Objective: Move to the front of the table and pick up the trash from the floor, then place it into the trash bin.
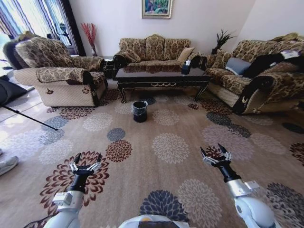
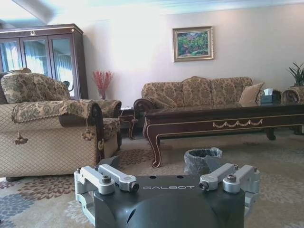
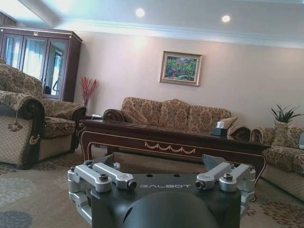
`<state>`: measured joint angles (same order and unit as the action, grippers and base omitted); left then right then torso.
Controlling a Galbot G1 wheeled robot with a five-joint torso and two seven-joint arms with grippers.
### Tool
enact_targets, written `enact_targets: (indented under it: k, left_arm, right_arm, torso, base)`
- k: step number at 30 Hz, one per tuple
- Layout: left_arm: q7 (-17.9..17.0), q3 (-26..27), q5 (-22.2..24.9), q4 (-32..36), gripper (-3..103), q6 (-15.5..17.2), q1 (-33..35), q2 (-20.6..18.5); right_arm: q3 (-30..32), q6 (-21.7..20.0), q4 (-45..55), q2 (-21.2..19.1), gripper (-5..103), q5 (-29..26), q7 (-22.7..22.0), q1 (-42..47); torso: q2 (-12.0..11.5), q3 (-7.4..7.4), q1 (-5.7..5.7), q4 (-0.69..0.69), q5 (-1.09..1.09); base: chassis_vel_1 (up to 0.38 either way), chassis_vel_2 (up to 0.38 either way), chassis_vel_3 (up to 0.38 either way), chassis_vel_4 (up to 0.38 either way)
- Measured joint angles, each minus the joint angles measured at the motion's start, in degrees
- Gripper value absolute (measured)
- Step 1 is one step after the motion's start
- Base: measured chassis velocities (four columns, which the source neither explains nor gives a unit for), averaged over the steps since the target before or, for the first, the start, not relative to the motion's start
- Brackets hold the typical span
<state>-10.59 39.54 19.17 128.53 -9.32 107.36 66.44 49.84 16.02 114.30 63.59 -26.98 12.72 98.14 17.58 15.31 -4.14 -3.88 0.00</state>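
The table (image 1: 161, 78) of dark glossy wood with gold trim stands across the carpet ahead, between the sofas; it also shows in the left wrist view (image 2: 223, 122) and the right wrist view (image 3: 171, 142). The trash bin (image 1: 139, 110), small, black and bag-lined, stands on the carpet just before the table's left end, well ahead of both arms. Its bag rim (image 2: 202, 160) peeks over my left gripper (image 2: 168, 186). The trash is out of view. My left gripper (image 1: 85, 161) and right gripper (image 1: 214, 153) hover well above the carpet, both open and holding nothing.
An armchair (image 1: 57, 76) stands at the left, a sofa (image 1: 154, 50) behind the table, another sofa (image 1: 256, 78) at the right. A tissue box (image 1: 186, 67) sits on the table. A thin black pole (image 1: 28, 118) slants over the floor at the left. Wide open carpet (image 1: 171, 147) lies ahead.
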Motion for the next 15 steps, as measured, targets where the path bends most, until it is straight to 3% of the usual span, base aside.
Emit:
enact_targets:
  k: [15]
  left_arm:
    - [0.00,0.00,0.00,0.00,100,0.00,0.00,0.00]
  right_arm:
    - [0.00,0.00,0.00,0.00,100,0.00,0.00,0.00]
  torso:
    - [3.58,2.54,-1.01,0.00,0.00]
  base:
    - [0.000,0.000,0.000,0.000]
